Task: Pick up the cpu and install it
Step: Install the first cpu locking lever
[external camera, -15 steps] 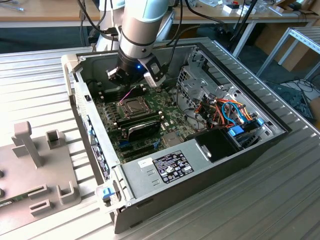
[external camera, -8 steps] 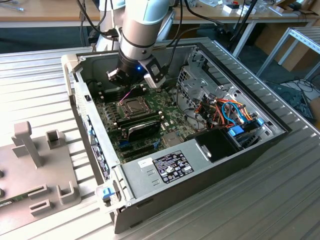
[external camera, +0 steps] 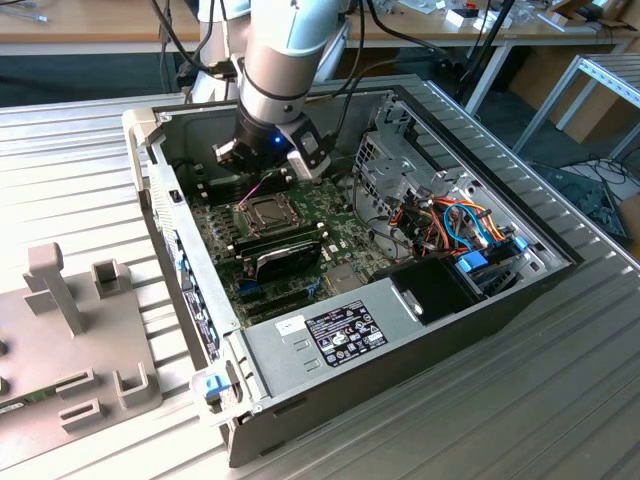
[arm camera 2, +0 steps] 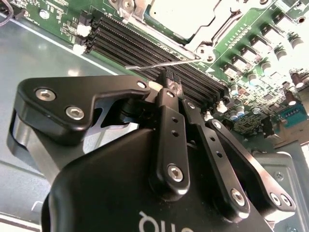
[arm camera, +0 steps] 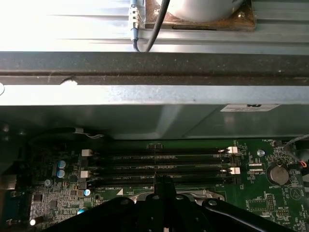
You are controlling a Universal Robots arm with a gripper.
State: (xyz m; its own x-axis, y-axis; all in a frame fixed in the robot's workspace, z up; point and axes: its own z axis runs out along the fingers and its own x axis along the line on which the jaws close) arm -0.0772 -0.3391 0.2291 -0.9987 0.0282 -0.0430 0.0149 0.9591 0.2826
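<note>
The cpu (arm camera 2: 176, 13) shows as a pale flat square lying inside the silver socket frame (external camera: 262, 211) on the green motherboard (external camera: 225, 245). My gripper (arm camera 2: 166, 81) hovers low over the black memory slots (arm camera: 159, 166) just beside the socket, toward the case's back wall. Its black fingers (arm camera 2: 169, 125) are pressed together and I see nothing between them. The tips are close to the end of the thin wire socket lever (arm camera 2: 157, 65). In the exterior view the gripper (external camera: 262, 176) hangs under the arm's wrist, just behind the socket.
A long black card (external camera: 285, 255) lies in front of the socket. The power supply (external camera: 335, 330), the drive cage (external camera: 400, 160) and orange and blue cables (external camera: 460, 225) crowd the exterior view's right. The case walls (external camera: 180, 250) ring the board. A grey fixture (external camera: 70, 330) stands outside.
</note>
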